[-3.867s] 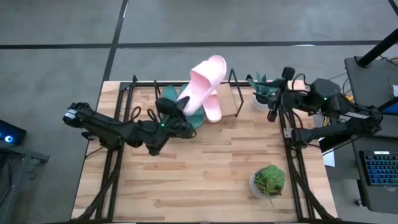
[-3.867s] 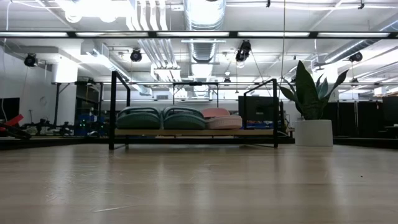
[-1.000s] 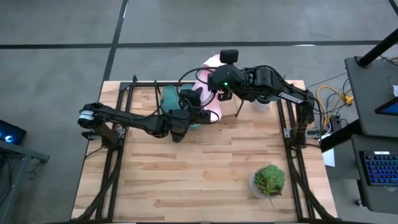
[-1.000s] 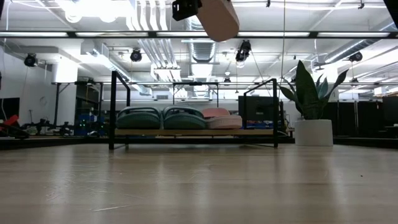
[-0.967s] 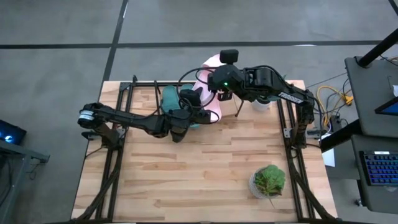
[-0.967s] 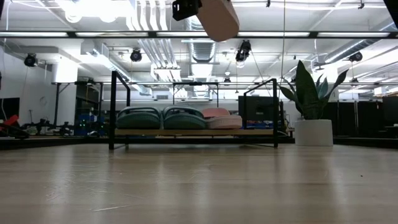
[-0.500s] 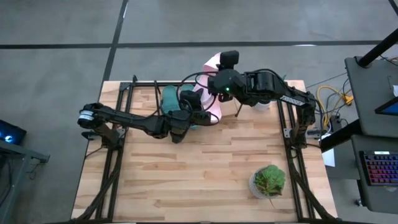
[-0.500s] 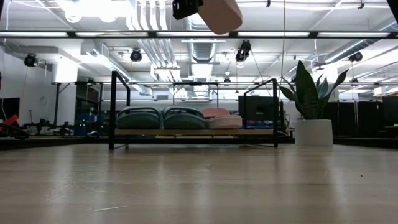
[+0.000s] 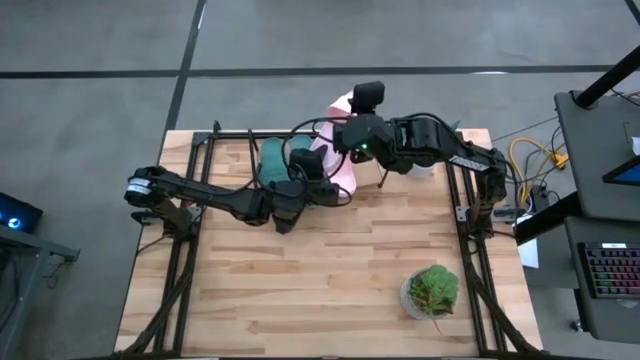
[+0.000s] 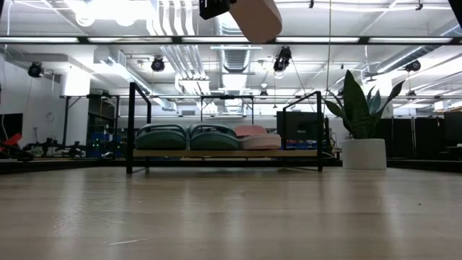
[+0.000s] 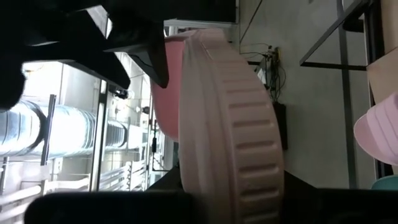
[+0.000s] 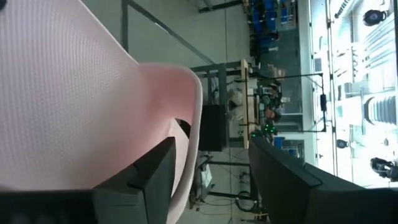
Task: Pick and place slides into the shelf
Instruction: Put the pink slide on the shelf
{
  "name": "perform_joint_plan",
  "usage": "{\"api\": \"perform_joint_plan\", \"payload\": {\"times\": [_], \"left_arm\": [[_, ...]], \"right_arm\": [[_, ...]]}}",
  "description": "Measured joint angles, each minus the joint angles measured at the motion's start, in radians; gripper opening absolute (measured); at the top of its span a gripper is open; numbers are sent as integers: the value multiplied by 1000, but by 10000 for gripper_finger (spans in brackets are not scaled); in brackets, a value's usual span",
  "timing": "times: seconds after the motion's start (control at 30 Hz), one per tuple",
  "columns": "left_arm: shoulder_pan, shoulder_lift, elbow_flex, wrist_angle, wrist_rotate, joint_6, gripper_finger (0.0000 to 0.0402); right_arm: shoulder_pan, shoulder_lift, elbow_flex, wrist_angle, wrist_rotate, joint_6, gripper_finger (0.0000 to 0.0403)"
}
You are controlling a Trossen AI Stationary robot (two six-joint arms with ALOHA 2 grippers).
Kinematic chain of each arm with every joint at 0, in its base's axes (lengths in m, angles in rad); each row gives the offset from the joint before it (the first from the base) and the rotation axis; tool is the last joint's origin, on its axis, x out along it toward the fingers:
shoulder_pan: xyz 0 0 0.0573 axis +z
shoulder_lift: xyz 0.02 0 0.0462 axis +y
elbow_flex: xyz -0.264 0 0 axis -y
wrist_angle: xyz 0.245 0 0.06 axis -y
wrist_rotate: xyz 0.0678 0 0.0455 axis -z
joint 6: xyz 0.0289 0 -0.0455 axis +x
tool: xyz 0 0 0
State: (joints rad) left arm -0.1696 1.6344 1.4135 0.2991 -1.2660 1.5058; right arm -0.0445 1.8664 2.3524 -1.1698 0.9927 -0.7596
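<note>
Over the shelf (image 9: 215, 150), the left gripper (image 9: 318, 178) pinches the raised pink slide (image 9: 335, 150) from below. Right beside it, the right gripper (image 9: 345, 133), jaws spread, straddles the slide's strap. Three more slides (image 10: 206, 137) sit on the shelf.

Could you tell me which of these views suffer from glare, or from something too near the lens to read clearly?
Low view: the ceiling lamps blow out to white at the upper left. Left wrist view: the raised pale pink rubber slide sandal fills the middle of the picture, ridged sole toward the lens. Right wrist view: its strap crowds the lens, and bright ceiling lights glare at the right side.
</note>
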Motion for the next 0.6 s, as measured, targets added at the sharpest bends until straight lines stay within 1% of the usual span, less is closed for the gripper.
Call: {"api": "perform_joint_plan", "payload": {"times": [0.2, 0.33, 0.5, 0.6], "left_arm": [[2, 0, 20, 4, 4, 14, 40], [10, 0, 22, 6, 17, 23, 40], [13, 1, 22, 8, 25, 40, 40], [13, 20, 22, 80, 35, 94, 40]], "right_arm": [[1, 0, 1, 2, -4, 2, 172], [5, 0, 1, 1, -2, 35, 162], [3, 0, 1, -1, -2, 79, 160], [-10, 0, 1, -2, -3, 86, 159]]}}
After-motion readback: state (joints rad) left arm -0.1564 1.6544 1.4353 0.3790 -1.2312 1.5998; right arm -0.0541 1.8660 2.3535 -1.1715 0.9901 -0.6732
